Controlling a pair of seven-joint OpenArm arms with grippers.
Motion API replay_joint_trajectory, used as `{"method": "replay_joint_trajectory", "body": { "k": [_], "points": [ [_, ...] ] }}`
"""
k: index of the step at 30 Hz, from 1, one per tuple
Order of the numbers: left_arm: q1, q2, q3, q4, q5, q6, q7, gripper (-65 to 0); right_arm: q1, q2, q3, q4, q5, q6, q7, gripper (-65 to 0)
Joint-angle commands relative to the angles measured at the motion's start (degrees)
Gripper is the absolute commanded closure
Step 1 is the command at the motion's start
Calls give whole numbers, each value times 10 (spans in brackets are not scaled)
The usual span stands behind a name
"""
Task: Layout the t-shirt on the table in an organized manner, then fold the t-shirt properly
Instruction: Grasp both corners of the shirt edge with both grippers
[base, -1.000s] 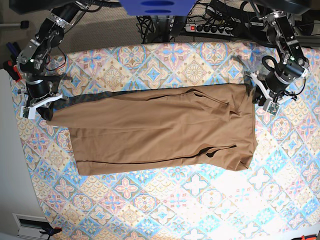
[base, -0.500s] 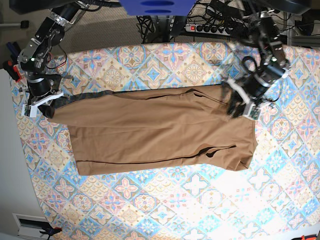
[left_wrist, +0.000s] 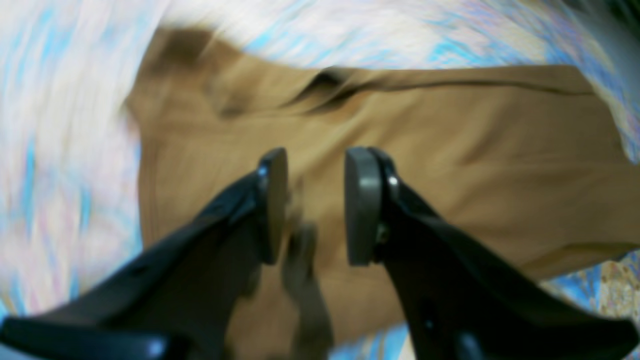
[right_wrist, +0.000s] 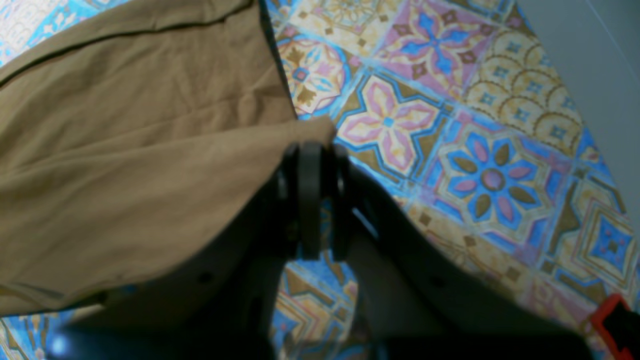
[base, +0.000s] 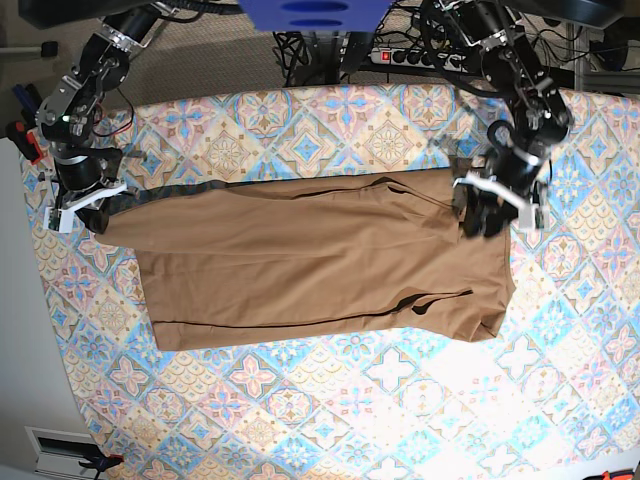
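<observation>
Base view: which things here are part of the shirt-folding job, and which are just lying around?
Part of the job:
- t-shirt
- table
- left hand, open above the shirt
- right hand, shut on a shirt corner

Lying about:
- power strip behind the table
- red clamp at the table's edge

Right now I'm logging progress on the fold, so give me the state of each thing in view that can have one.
t-shirt: lying mostly on the table, one corner held up, not yet folded, some creases.
left gripper: open, jaws apart above the shirt, holding nothing.
right gripper: shut on the t-shirt's corner.
table: covered by patterned cloth, shirt on it.
</observation>
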Motion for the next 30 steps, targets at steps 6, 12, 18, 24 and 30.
{"method": "replay_joint_trajectory", "body": {
  "k": [6,12,18,24,30],
  "points": [
    [-2,0,-37,-46,-59,-7,55,-184,-7,8,2,11,7,1,14,0],
    [-9,2,-34,-48,-60,-7,58,-186,-7,8,1,11,7,1,14,0],
    [-34,3,-23,-85,-55,-7,58,-185,-7,8,1,11,7,1,14,0],
    [-44,-2,22,-119,-55,-7,56,-183,-7,8,1,11,7,1,14,0],
    [-59,-2,27,-133,-39,-7,55,-182,-7,8,1,11,7,1,14,0]
  ]
}}
